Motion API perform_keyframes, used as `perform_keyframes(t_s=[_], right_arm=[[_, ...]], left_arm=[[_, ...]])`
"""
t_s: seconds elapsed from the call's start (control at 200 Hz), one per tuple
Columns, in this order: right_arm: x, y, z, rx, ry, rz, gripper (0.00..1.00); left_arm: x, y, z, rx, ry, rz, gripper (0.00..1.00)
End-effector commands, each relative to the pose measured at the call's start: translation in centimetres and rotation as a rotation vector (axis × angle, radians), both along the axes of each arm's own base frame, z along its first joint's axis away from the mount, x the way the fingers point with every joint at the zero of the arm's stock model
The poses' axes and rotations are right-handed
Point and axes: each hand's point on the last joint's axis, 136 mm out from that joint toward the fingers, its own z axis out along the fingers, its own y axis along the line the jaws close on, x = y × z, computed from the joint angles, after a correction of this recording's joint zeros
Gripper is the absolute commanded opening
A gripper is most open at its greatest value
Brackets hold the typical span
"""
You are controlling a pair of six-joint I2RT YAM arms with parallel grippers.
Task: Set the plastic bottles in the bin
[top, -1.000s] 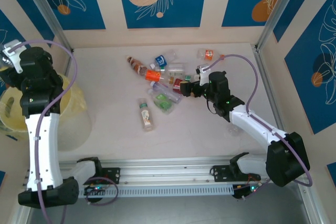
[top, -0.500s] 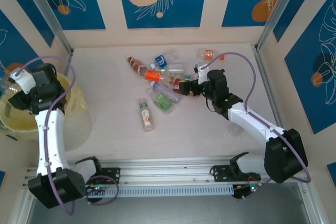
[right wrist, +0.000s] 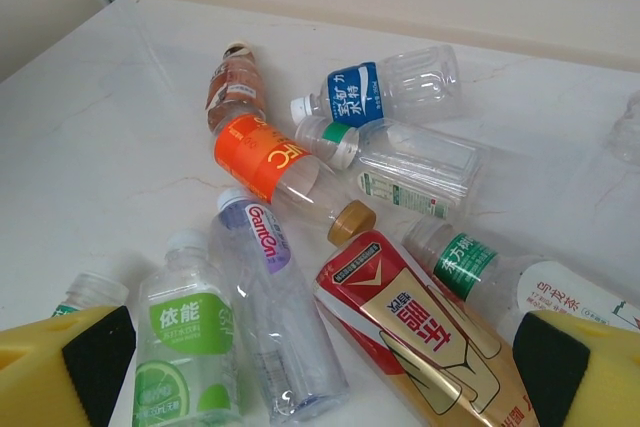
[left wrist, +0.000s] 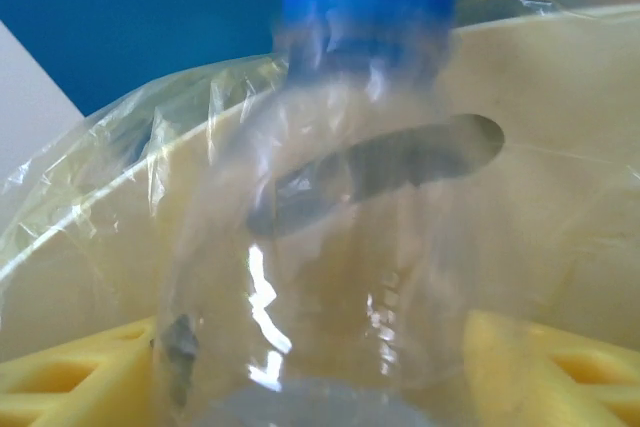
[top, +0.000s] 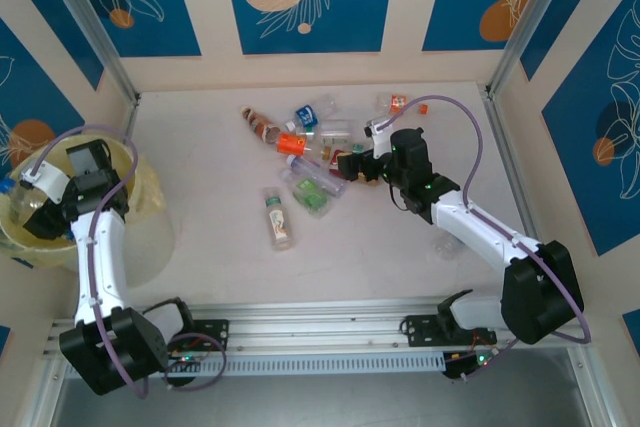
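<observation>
The yellow left fingers stand on either side of a clear plastic bottle with a blue cap, which is blurred in the left wrist view. I cannot tell whether they grip it or have let go. The left gripper hangs at the mouth of the large round pale yellow translucent plastic bin, and the bin's wall and its crinkled clear liner are right behind the bottle. I judge the step in hand to be the drop. To do it well, the bottle should be wholly inside the bin's rim before the jaws part fully. The gripper should then rise straight up so that it does not snag the liner.

The right fingers, yellow with black pads, are spread wide and hold nothing. The right gripper hovers well apart from the bin, well above the heap of plastic bottles on the pale table. Between its pads lies a bottle with a red and gold label. A clear bottle with a purple label lies just beside it on the bin's side, and an orange-labelled bottle lies nearer the bin again. A lone green-labelled bottle lies nearest the bin.

For that pick, I would come straight down and close across the red bottle's body rather than its neck. One finger must slip between it and the purple-labelled neighbour, or it may pinch both.
</observation>
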Motion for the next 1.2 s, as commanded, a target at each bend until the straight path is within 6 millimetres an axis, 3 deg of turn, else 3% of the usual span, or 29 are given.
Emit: perform_keyframes(t_s=[0.0, 0.065, 0.485, 0.6, 0.7, 0.825, 0.975, 1.195], right_arm=[[0.2, 0.4, 0.9, -0.010, -0.023, 0.012, 0.99], [0.2, 0.6, 0.9, -0.008, -0.023, 0.015, 0.99], [0.4, 0.5, 0.6, -0.008, -0.010, -0.001, 0.99], [0.7, 0.1, 0.7, -0.001, -0.007, -0.041, 0.99], [1.1, -1.5, -0.1, 0.006, 0.051, -0.128, 0.99], [0.6, -4.2, -2.2, -0.003, 0.150, -0.235, 0.99], [-0.4, -8.5, -3.7, 0.026, 0.256, -0.382, 0.99], [-3.2, -15.3, -5.3, 0.060, 0.430, -0.618, 0.99]], left_arm=[[-0.9, 0.0, 0.6, 0.007, -0.041, 0.019, 0.86], [-0.9, -0.1, 0.7, 0.007, -0.044, 0.016, 1.00], [1.1, -0.9, 2.5, -0.044, -0.173, -0.113, 1.00], [2.5, -1.8, 3.3, -0.090, -0.226, -0.212, 1.00], [4.8, -3.7, 4.8, -0.149, -0.303, -0.388, 1.00], [6.2, -6.0, 7.9, -0.178, -0.415, -0.556, 1.00], [8.6, -9.7, 11.0, -0.247, -0.538, -0.787, 1.00], [11.5, -15.6, 13.7, -0.357, -0.634, -1.080, 1.00]])
